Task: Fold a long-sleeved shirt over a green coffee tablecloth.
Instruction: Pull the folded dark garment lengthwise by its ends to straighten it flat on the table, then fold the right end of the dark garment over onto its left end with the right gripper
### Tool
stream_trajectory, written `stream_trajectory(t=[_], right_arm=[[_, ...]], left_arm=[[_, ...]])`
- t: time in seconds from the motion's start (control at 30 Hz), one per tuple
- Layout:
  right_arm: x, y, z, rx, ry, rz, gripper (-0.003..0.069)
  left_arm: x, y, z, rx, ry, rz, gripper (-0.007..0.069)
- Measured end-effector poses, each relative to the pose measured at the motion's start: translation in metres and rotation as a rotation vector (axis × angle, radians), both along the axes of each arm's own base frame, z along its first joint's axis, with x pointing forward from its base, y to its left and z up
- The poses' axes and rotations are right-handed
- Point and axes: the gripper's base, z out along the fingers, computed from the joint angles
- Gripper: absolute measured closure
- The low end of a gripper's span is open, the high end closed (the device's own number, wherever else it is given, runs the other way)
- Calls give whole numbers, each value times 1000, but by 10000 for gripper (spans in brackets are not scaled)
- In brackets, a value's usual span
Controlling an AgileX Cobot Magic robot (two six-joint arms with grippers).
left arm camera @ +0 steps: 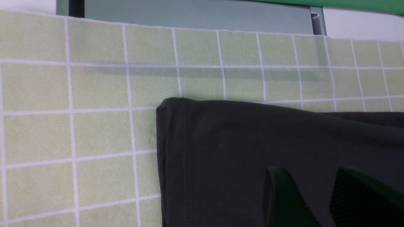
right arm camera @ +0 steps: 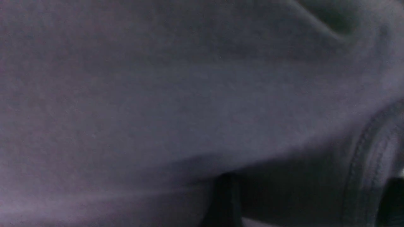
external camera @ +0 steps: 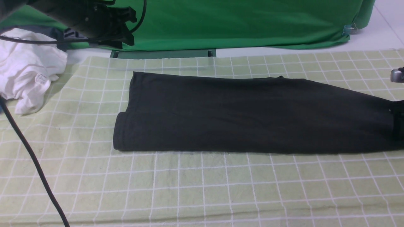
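Below the left gripper (left arm camera: 318,201) lies the long-sleeved shirt (left arm camera: 252,148), hemmed corner foremost.

Behind, a bright green fabric backdrop (external camera: 236,22), draped in soft folds, pinched by a metal clip (external camera: 348,30) at its right corner. Beyond, pale white floor (external camera: 385,28). Under the hem, a grey-green panel (external camera: 162,53). Far left, a crumpled white garment (external camera: 26,67). Even, soft light.

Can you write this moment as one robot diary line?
long-sleeved shirt: long folded band on tablecloth | left gripper: open, empty | right gripper: against shirt, grip unclear
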Motion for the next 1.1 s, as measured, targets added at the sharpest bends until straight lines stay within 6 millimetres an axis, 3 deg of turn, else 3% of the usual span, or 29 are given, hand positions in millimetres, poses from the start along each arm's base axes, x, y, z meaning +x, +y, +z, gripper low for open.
stream_trajectory(t=[0.33, 0.43, 0.5, 0.63, 0.73, 0.93, 1.03, 1.07, 1.1], right_arm=[[1, -1, 0, -11, -3, 24, 72], [2, -1, 0, -11, -16, 23, 134], [4, -1, -2, -7, -29, 18, 211], [6, 1, -2, 16, -50, 33, 517], [5, 0, 1, 2, -47, 45, 612], [-6, -25, 22, -226, -5, 16, 617], [-18, -44, 52, -312, -37, -25, 618], [-19, -44, 54, -315, -37, -29, 618], [-24, -45, 69, -326, -57, -50, 618]], left_arm=[[0, 0, 0, -8, -1, 1, 386], [1, 0, 1, -6, -7, 2, 386], [0, 0, 0, 3, -11, -11, 385], [0, 0, 0, 13, -14, -25, 385], [0, -1, 5, 2, -16, -30, 385], [-11, -5, 56, -12, -73, -85, 384], [-28, -7, 94, -1, -113, -128, 384], [-29, -7, 96, 1, -116, -129, 384], [-35, -6, 109, 14, -141, -136, 384]])
